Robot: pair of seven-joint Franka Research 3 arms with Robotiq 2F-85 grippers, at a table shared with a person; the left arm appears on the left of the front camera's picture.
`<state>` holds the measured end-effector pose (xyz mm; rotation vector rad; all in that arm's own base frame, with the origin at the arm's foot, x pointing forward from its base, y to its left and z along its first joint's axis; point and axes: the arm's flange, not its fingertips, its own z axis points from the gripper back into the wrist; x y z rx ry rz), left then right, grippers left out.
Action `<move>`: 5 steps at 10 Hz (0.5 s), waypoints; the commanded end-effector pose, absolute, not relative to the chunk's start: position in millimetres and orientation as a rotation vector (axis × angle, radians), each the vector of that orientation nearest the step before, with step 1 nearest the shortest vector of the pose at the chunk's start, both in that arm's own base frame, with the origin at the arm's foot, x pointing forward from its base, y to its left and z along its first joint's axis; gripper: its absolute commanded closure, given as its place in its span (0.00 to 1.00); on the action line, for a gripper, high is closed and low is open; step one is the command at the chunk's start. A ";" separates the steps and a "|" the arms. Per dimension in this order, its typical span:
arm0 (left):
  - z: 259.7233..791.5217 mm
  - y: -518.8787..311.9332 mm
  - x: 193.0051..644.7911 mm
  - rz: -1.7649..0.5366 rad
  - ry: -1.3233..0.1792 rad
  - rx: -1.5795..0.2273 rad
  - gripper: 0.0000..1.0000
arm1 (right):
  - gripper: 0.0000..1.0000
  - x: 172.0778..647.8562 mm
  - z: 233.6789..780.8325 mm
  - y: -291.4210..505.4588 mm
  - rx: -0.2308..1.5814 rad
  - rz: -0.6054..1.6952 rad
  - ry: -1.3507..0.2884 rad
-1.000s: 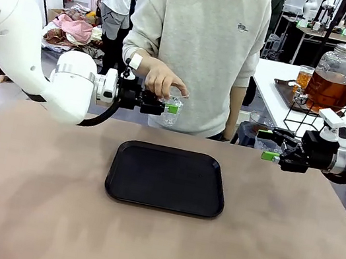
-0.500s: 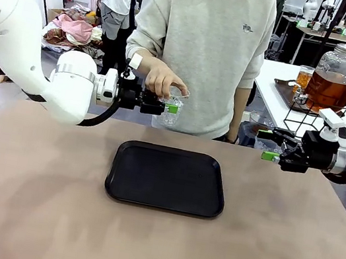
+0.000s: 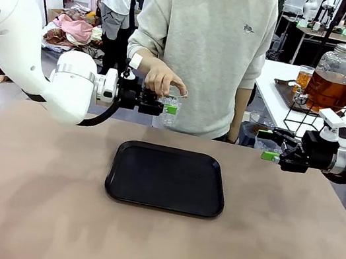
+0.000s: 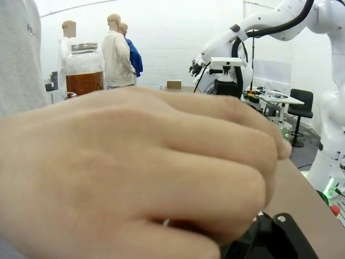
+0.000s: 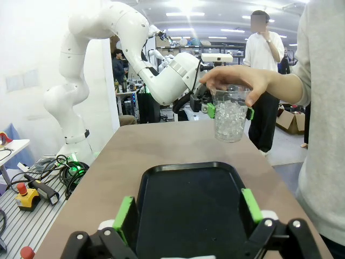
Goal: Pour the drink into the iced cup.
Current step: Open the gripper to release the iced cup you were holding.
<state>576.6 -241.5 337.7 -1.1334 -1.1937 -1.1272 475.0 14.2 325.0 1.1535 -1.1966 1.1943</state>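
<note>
My left gripper [image 3: 171, 109] grips the clear plastic iced cup [image 5: 229, 114] beneath the person's hand [image 3: 162, 78]; my right gripper [image 5: 186, 208] waits open. The amber drink [image 3: 331, 88] sits unpoured in its round glass dispenser jar [image 3: 338, 73].

A plain brown tabletop [image 3: 27, 198] spreads wide between the robot and the person. On it, near the middle and toward the far edge, a black rectangular tray [image 3: 167, 177] with rounded corners lies flat, its inside bare.
</note>
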 end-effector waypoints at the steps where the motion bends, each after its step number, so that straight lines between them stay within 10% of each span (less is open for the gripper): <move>1: 339.0 -229.0 572.9 -1.150 -1.188 -1.146 0.00 | 0.00 476.1 328.1 15.1 1.155 1.195 -1.194; 5: 341.4 -192.7 557.4 -1.153 -1.182 -1.186 0.00 | 0.00 476.1 328.1 15.1 1.155 1.195 -1.194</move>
